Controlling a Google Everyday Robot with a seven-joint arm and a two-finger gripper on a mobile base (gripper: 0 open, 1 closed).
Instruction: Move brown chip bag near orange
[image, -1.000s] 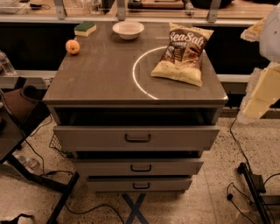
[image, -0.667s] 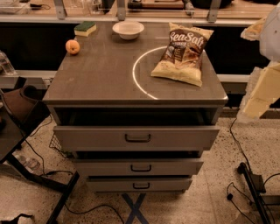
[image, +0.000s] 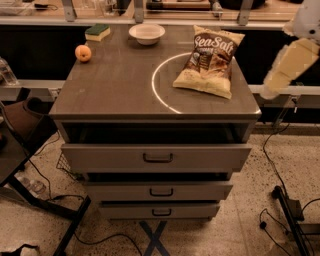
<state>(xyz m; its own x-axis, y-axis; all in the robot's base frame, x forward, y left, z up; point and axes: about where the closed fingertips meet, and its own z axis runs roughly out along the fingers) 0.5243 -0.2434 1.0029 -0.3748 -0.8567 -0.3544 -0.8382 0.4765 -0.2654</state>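
Note:
The brown chip bag lies flat on the right half of the cabinet top, its "Sea Salt" lettering facing up. The orange sits at the far left of the top, well apart from the bag. Pale links of my arm and my open gripper show at the right edge, beyond the cabinet's right side and higher than the bag. My gripper is in view and nothing holds the bag.
A white bowl and a green-and-yellow sponge sit at the back of the top. A bright ring of light marks the surface beside the bag. The top drawer stands slightly open. Cables and a dark stand lie on the floor.
The pale arm link at the right edge has shifted slightly left. The bag, the orange and the bowl have not moved.

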